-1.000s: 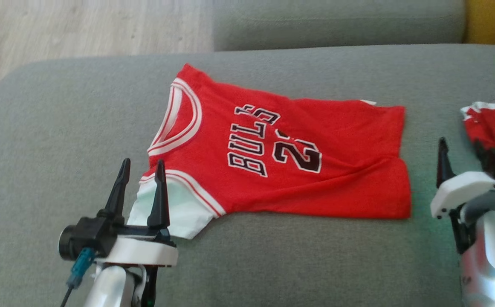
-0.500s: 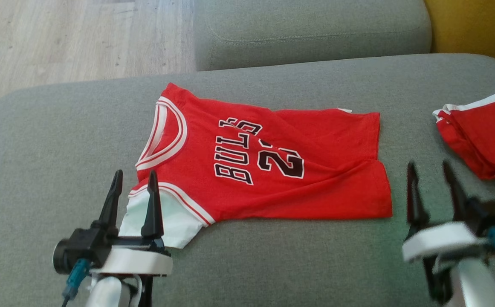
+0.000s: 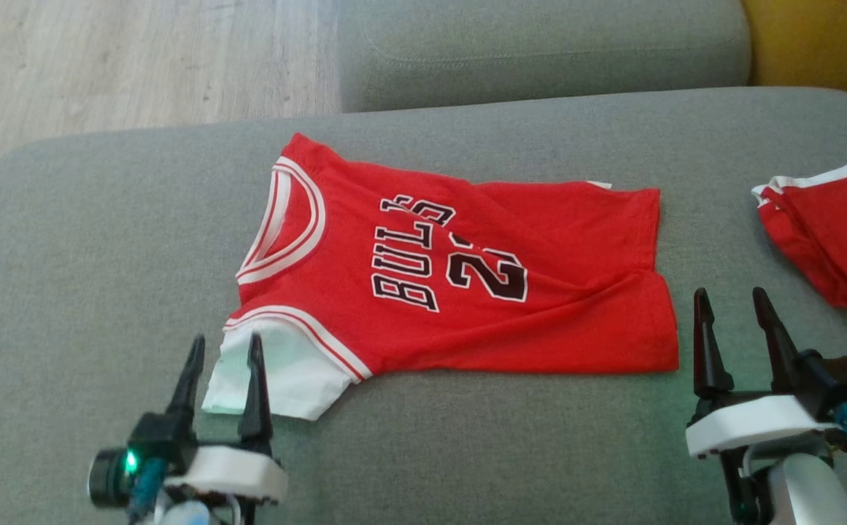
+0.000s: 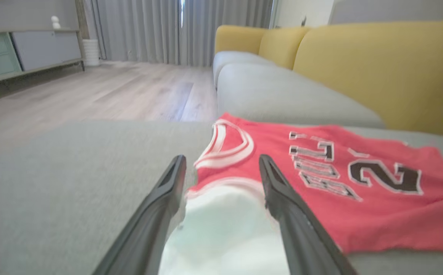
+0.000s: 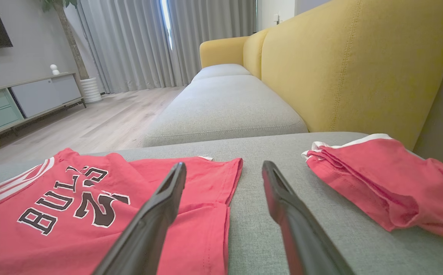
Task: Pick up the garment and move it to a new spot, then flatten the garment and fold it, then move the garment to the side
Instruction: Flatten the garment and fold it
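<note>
Jaws of our left gripper (image 3: 225,339), lower left, stand wide apart and empty; the red jersey (image 3: 467,292) shows its white shoulder patch between them, and we cannot tell if they touch it. Our right gripper (image 3: 729,293), lower right, is equally spread and empty, just beside the hem corner. The jersey lies flat at frame centre, long axis left to right, neck left, hem right. Bare grey cushion (image 3: 87,255) spans left and bottom; a 2nd red garment (image 3: 832,226) sits at the right edge.

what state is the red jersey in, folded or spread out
Mostly spread out. The jersey lies front up on the cushion, neckline and lettering showing, with a crease across its far side swallowing part of the number.
</note>
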{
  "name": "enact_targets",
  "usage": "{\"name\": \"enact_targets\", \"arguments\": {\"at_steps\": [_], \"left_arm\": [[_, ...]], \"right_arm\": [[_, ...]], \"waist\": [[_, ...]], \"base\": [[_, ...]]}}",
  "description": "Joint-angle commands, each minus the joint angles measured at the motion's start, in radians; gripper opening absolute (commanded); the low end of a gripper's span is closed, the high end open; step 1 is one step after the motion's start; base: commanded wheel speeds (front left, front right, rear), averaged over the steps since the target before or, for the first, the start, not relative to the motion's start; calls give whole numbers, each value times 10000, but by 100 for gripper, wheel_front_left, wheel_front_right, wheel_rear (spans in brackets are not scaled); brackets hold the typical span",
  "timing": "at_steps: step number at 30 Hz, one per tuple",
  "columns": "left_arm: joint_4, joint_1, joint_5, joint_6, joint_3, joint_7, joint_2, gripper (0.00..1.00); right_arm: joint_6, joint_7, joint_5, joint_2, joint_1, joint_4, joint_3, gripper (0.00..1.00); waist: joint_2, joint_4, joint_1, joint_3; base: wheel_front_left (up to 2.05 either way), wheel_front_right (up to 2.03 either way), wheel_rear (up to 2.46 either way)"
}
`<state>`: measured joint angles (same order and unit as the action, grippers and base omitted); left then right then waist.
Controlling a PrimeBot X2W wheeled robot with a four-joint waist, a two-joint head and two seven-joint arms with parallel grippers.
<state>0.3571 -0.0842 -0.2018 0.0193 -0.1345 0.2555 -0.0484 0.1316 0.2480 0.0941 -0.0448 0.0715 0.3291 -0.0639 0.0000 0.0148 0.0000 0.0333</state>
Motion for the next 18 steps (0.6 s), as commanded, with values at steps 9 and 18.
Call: {"name": "enact_targets", "arguments": {"at_steps": [9, 18], "left_arm": [[2326, -1281, 500, -1006, 479, -1177, -484, 100], [3728, -1874, 536, -1113, 372, -2307, -731, 100]], "right_arm": [[-9, 135, 150, -55, 582, -294, 468, 100], [-9, 136, 166, -55, 691, -322, 453, 100]], "waist": [[0, -118, 0, 616], [0, -232, 0, 833]], "base": [[0, 0, 0], [0, 0, 0]]}}
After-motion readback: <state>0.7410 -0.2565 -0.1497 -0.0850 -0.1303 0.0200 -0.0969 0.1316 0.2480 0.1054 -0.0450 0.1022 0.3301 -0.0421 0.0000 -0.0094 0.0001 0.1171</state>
